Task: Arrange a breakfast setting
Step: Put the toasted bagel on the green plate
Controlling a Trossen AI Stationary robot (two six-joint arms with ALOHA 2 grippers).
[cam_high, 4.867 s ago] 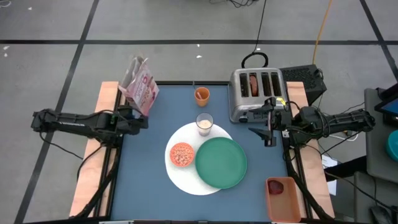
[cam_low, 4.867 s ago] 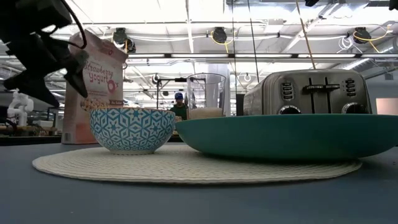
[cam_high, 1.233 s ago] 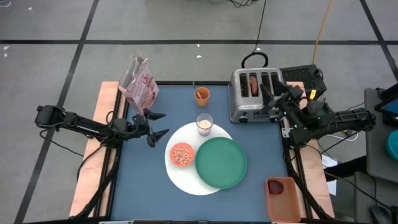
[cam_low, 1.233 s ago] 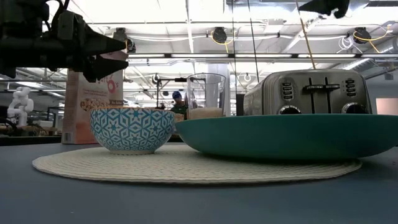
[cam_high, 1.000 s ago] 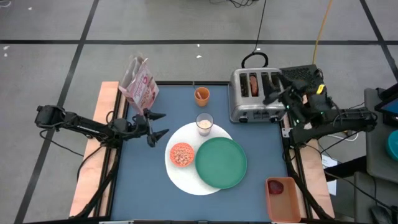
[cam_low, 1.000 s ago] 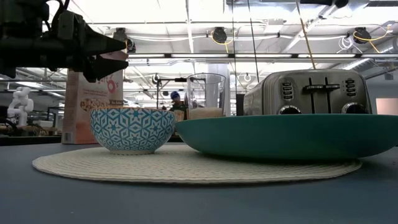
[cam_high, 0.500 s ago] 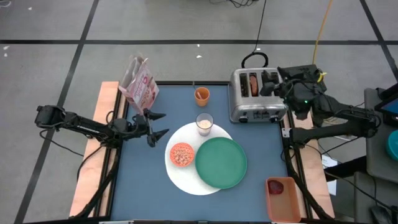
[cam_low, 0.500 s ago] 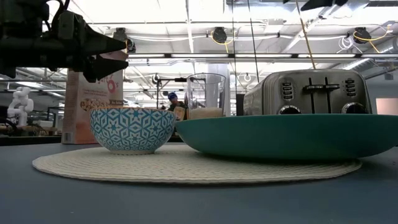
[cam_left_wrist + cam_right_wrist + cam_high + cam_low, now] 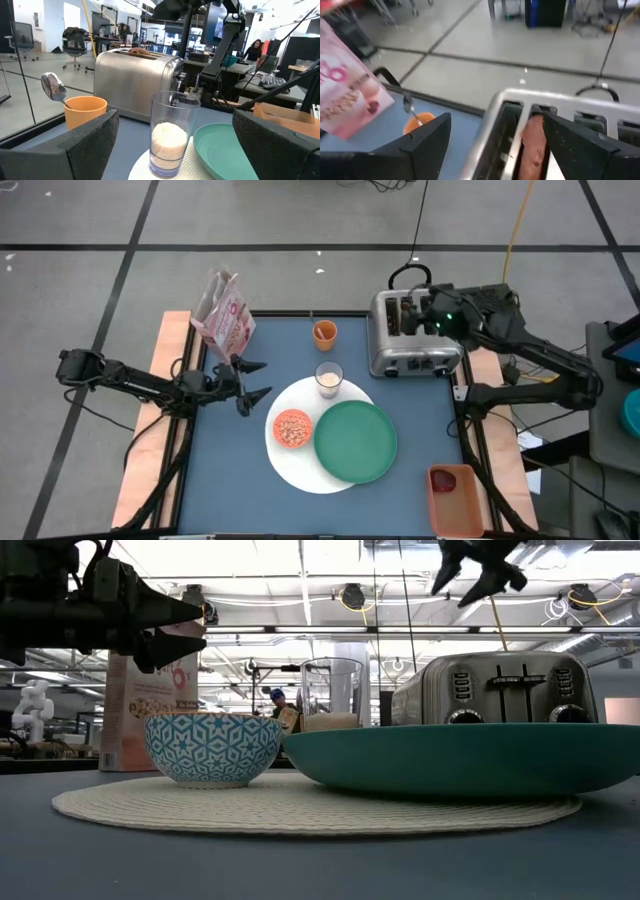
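Upper right of the high view: right gripper [image 9: 418, 312], fingers spread, above the silver toaster [image 9: 412, 335], whose slot holds the brown bagel [image 9: 534, 143]. Left gripper [image 9: 252, 380], also spread, hovers left of the large white placemat [image 9: 290, 464].

The right end effector [image 9: 418, 313] is held high with fingers spread; the left end effector [image 9: 252, 380] is held still above the table, likewise spread.
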